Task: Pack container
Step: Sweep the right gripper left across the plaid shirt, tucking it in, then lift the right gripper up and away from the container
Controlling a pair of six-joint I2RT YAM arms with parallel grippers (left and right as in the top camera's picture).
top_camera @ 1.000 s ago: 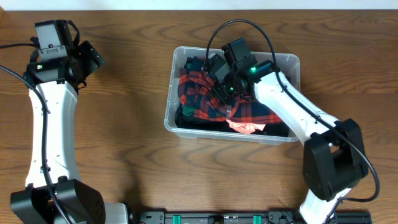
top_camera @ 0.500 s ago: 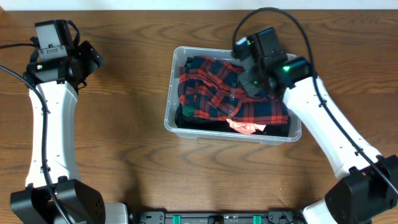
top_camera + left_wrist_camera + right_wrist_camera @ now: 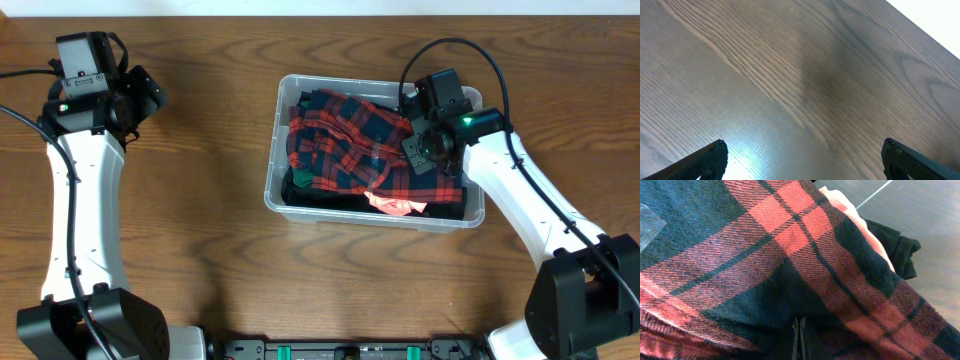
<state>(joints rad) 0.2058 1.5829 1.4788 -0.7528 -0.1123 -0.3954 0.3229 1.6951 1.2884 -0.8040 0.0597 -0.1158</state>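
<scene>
Container [image 3: 276, 160] set on table [image 3: 200, 250], right of centre, mouth upward, long axis left–right.
Plaid shirt [image 3: 350, 140] heaped inside; right pincer [image 3: 799, 341] pressed closed above it; left pincer [image 3: 805, 156] held wide, far left.

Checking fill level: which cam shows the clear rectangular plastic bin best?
Overhead: the whole clear rectangular plastic bin shows, rim and contents; only part of its right side is hidden. Right wrist shows mostly red-and-navy plaid cloth close up; left wrist shows only the wooden table.
</scene>
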